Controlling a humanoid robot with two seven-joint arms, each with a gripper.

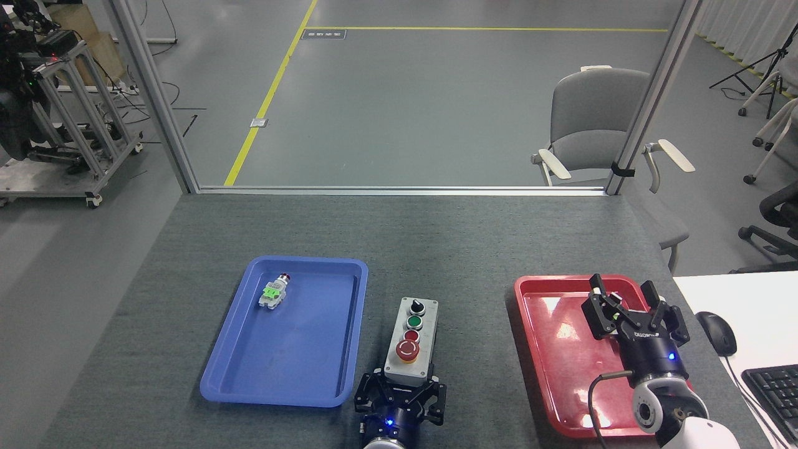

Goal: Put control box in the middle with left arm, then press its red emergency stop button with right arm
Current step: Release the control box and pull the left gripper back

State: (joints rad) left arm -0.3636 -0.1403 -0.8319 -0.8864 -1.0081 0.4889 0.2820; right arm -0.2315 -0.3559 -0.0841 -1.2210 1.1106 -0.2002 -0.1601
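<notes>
box (pixel 413 340) is seen on bare dark felt betw. blue tray (pixel 218 386) and red tray (pixel 530 299), closer to the blue one but clear of its rim, roughly at table centre l-to-r and near the front edge. long axis runs away from the robot, tilted slightly. controls in a row, far to near: black knob (pixel 416 307), green btn (pixel 413 322), small red btn (pixel 410 335), e-stop (pixel 406 351) at the near end.

left gripper (pixel 400 394) is at the near short end of the box, claws spread to either side of that end. whether the claws are clamped on the box or just let go cannot be told from this view; contact pts are hidden under the box edge.

right gripper (pixel 633 312) is held over the red tray, well apart from the box, claws apart, nothing betw. them. cable loop visible by its wrist.

small switch part (pixel 273 293) w/ green block lies in the blue tray, untouched.

progress, judged: step 1 (box to middle) looks done or nearly so; the box appears seated flat on the felt, release not confirmed. step 2 not yet begun: e-stop head is up and nothing is near it. left to do: left gripper to clear off, right gripper to be brought across over the e-stop and pushed down on it.
</notes>
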